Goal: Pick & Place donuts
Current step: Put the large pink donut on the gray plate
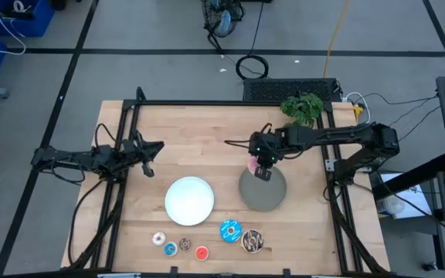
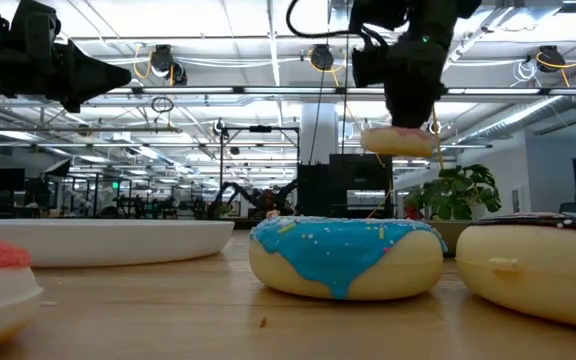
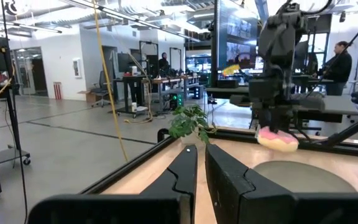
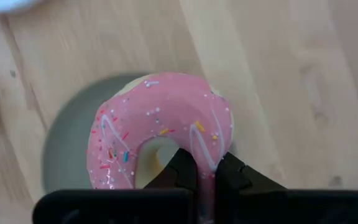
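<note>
Pink-iced donut (image 4: 160, 134) is clamped by its ring in the right gripper (image 4: 205, 171), suspended above the grey plate (image 1: 263, 189). Left gripper (image 1: 150, 157) waits closed, empty, near the surface's left side; remaining donuts (image 1: 231, 230) lie along the front edge.

table (image 1: 207, 139): we see pale wood, matt, fine grain | pink donut (image 4: 160, 124): smooth glossy icing, sprinkles | blue donut (image 2: 346, 255): glossy glaze on matt cream plastic | grey plate (image 1: 273, 199): matt | white plate (image 1: 189, 201): smooth | right gripper (image 4: 205, 171): matt black plastic
</note>
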`<action>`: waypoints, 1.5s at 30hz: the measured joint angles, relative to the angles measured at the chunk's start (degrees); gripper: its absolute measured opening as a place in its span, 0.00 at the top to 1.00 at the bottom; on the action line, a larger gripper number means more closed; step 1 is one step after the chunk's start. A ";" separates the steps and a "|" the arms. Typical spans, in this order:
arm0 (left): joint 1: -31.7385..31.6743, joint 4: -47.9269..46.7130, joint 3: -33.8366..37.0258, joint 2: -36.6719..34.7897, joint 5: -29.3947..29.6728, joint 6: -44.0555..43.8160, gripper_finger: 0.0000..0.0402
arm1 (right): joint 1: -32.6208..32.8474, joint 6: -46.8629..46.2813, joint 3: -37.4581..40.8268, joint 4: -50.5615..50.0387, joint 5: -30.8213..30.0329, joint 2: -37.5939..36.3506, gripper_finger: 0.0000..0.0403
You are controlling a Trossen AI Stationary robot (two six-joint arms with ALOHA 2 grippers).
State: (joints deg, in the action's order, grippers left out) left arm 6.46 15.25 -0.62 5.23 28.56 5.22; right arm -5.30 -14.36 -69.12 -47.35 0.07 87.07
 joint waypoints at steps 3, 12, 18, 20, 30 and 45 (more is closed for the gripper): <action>0.00 0.02 0.00 0.00 0.00 0.36 0.91 | 0.02 0.17 2.65 3.05 0.00 0.00 0.98; 0.00 0.02 0.00 0.00 0.04 0.77 0.91 | 0.01 0.14 8.83 12.02 1.56 0.00 0.98; 0.00 0.00 0.00 0.00 0.07 1.74 0.91 | 0.02 -2.82 9.06 11.83 1.64 0.00 0.98; 0.00 0.00 0.00 0.00 0.07 1.69 0.91 | 0.49 -2.34 9.06 11.39 1.49 0.00 0.98; 0.00 0.02 0.00 0.00 0.07 1.80 0.91 | 0.55 -1.25 9.11 10.94 1.17 0.00 0.98; 0.00 0.02 0.00 0.00 0.07 2.02 0.91 | 0.44 -3.85 18.37 19.54 1.50 0.00 0.98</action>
State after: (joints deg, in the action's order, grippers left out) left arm 6.46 15.27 -0.62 5.23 28.62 7.25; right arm -4.86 -18.21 -50.75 -27.81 1.57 87.07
